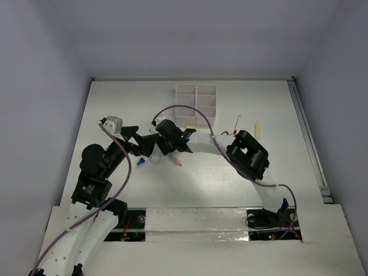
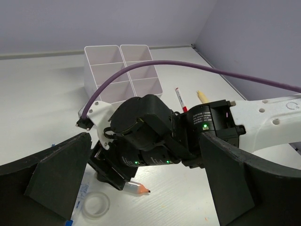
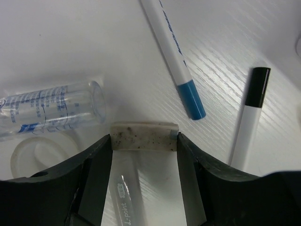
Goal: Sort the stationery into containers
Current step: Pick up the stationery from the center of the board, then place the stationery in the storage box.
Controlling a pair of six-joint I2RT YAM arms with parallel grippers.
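Right end effector (image 3: 144, 142) grips eraser (image 3: 141, 135) endwise; lift straight, clear of the blue pen (image 3: 175, 59). Left end effector (image 2: 146, 141) open.

Item count:
- tray (image 2: 118, 52): one
- pens: four, namely one blue-capped pen (image 3: 190, 101), one black-capped pen (image 3: 257, 82), one red-capped pen (image 2: 180, 99) and one orange-tipped pen (image 2: 138, 188)
- tape roll (image 2: 94, 205): one
- clear tube (image 3: 51, 110): one
- eraser (image 3: 143, 136): one
- cream stick (image 1: 257, 129): one
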